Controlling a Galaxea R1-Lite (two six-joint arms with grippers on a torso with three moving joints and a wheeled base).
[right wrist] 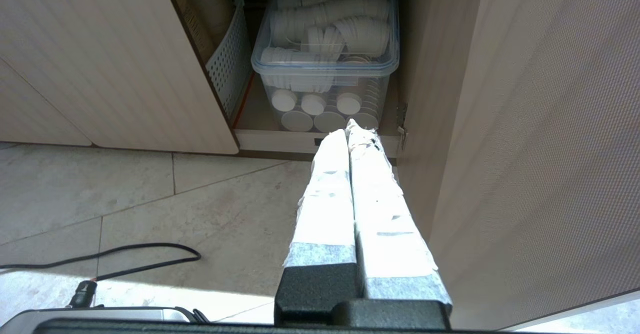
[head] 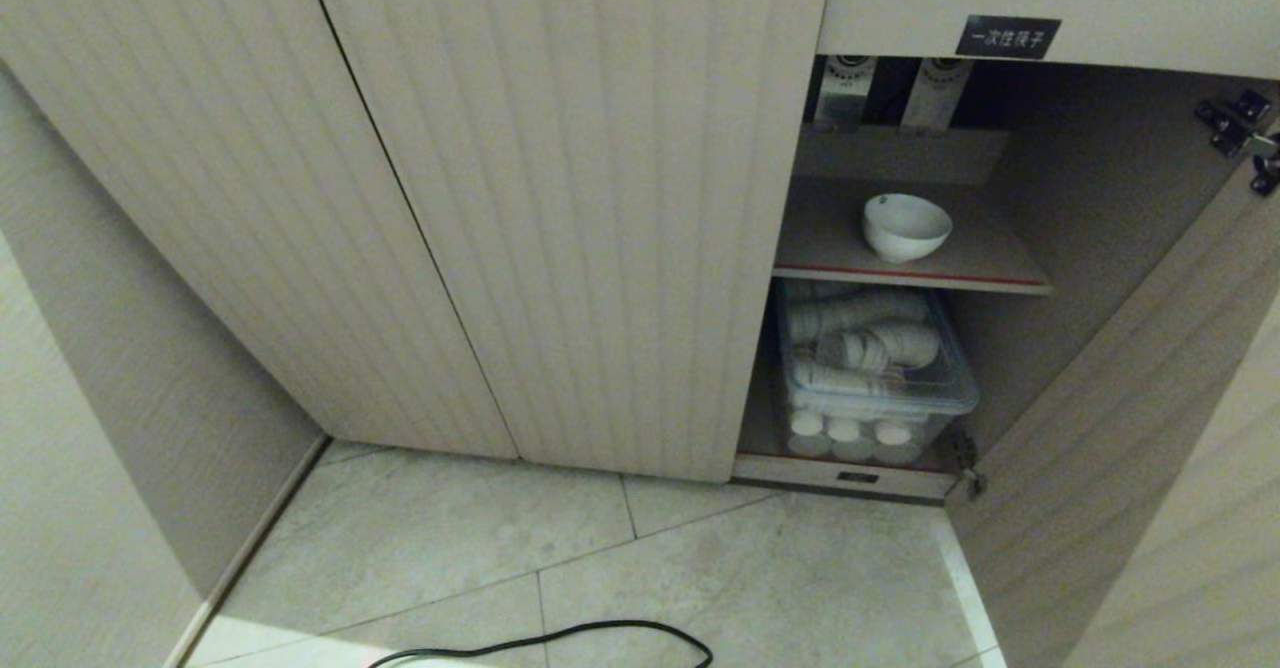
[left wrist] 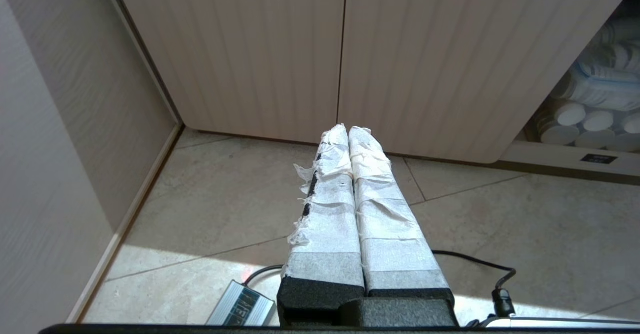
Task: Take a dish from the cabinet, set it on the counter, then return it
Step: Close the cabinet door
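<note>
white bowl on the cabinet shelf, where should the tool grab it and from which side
Probably the near rim of the bowl, reached through the open doorway of the cabinet. It sits upright and alone on the shelf, mouth up, so one finger could likely slip inside and one outside the thin wall.

Cabinet [head: 560, 208] — right door open, two left doors shut. Inner shelf [head: 900, 273], red-edged, carries one white bowl, the dish [head: 906, 227], upright, toward the shelf's front. Below the shelf, on the cabinet bottom: clear box [head: 880, 388] of stacked paper cups, with a white slotted basket [right wrist: 227, 69] just beside it. Tiled floor [head: 600, 558] in front of the cabinet — black cable [head: 560, 638] lying on it.
</note>
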